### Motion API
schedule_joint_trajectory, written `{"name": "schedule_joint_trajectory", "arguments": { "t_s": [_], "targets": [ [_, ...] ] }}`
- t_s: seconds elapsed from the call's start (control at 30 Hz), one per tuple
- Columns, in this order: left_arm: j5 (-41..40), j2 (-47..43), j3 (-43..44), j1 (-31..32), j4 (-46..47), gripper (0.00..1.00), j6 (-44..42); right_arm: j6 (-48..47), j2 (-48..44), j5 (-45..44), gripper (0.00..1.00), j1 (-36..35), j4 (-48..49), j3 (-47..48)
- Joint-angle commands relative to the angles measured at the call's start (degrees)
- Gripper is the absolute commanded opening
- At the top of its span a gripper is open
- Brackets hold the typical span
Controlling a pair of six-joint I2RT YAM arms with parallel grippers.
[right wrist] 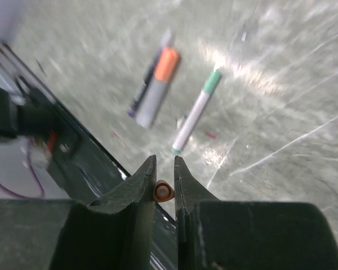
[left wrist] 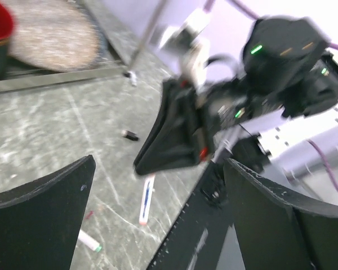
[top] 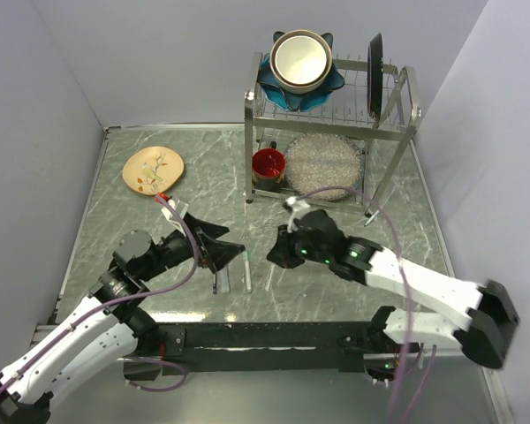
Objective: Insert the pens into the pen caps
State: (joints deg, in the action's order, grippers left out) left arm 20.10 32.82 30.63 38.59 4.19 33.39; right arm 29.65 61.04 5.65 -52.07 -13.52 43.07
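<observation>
My right gripper (right wrist: 164, 169) is shut on a white pen with blue print, seen end-on between the jaws, above the table. Ahead of it lie a grey pen with an orange cap (right wrist: 158, 84), a dark pen (right wrist: 138, 100) beside that, and a white pen with a green end (right wrist: 196, 112). My left gripper (left wrist: 160, 169) is open and empty, facing the right gripper (left wrist: 177, 135). Below lie a green-tipped white pen (left wrist: 89, 242) and a black cap (left wrist: 129, 134). The top view shows both grippers (top: 219, 252) (top: 278, 252) and several pens (top: 247, 269) (top: 216, 281).
A metal dish rack (top: 397, 124) stands at the back, holding a bowl (top: 300, 60) and a dark plate (top: 374, 62), with a red cup (top: 268, 166) and a speckled plate (top: 322, 163) under it. A beige plate (top: 153, 168) lies back left. A black rail (top: 265, 336) runs along the near edge.
</observation>
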Motion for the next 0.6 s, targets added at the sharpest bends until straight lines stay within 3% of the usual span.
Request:
{"name": "schedule_joint_trajectory", "arguments": {
  "t_s": [0.0, 0.23, 0.57],
  "targets": [
    [-8.57, -2.23, 2.15, 0.0, -3.66, 0.99, 1.77, -4.77, 10.83, 10.16, 0.0, 2.5, -2.39, 5.96],
    [-14.63, -7.15, 1.18, 0.08, -7.34, 0.99, 2.82, -8.2, 29.91, 10.7, 0.01, 4.52, -7.48, 17.74],
    [-18.87, -11.11, -0.05, 0.0, -8.4, 1.0, 3.97, -5.84, 43.02, 5.08, 0.38, 6.02, -7.84, 25.66]
  ]
}}
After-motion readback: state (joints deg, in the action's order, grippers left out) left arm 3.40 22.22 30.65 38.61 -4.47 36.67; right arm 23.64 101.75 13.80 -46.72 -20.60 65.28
